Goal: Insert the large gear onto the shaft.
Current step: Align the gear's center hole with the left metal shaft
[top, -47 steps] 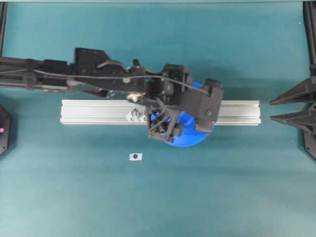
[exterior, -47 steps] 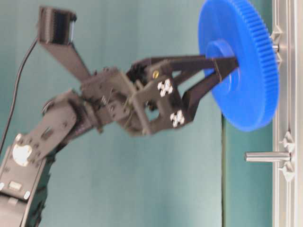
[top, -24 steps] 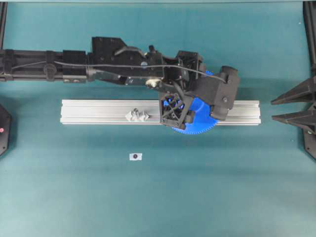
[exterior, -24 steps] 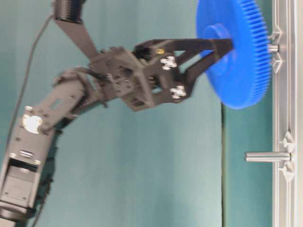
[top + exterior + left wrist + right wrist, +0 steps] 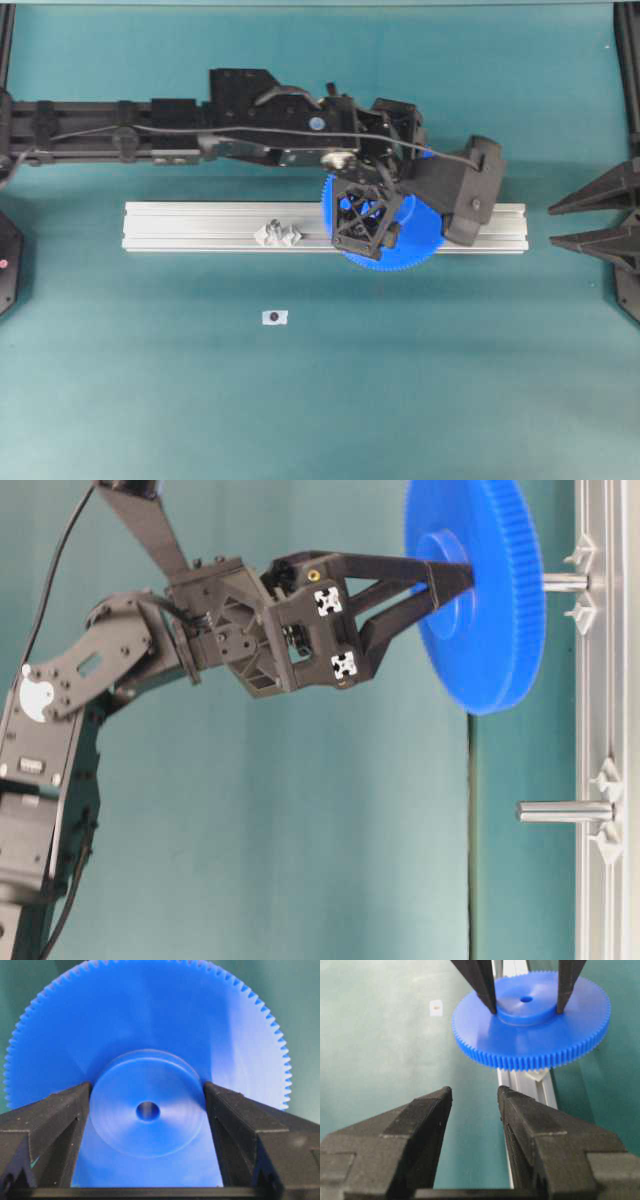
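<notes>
The large gear point(image 5: 415, 240), a bright-blue toothed disc, is held by its raised hub point(image 5: 147, 1110) in my left gripper point(image 5: 452, 580), which is shut on it. The gear hangs nearly flat above the silver rail. Its hub lines up with the shaft point(image 5: 566, 581), whose base end shows under the gear while its tip is hidden behind the gear. In the overhead view the shaft is hidden under the gear. My right gripper point(image 5: 475, 1094) is open and empty, at the right edge of the overhead view point(image 5: 590, 215), facing the gear point(image 5: 530, 1025).
The aluminium rail point(image 5: 200, 228) lies across the table's middle. A second similar pin with clear mounts point(image 5: 277, 235) stands free on it, left of the gear, and shows in the table-level view point(image 5: 565, 811). A small white tag point(image 5: 274, 317) lies in front.
My left arm has carried the gear back from the rail's front edge to over the rail and levelled it. The right arm has not moved.
</notes>
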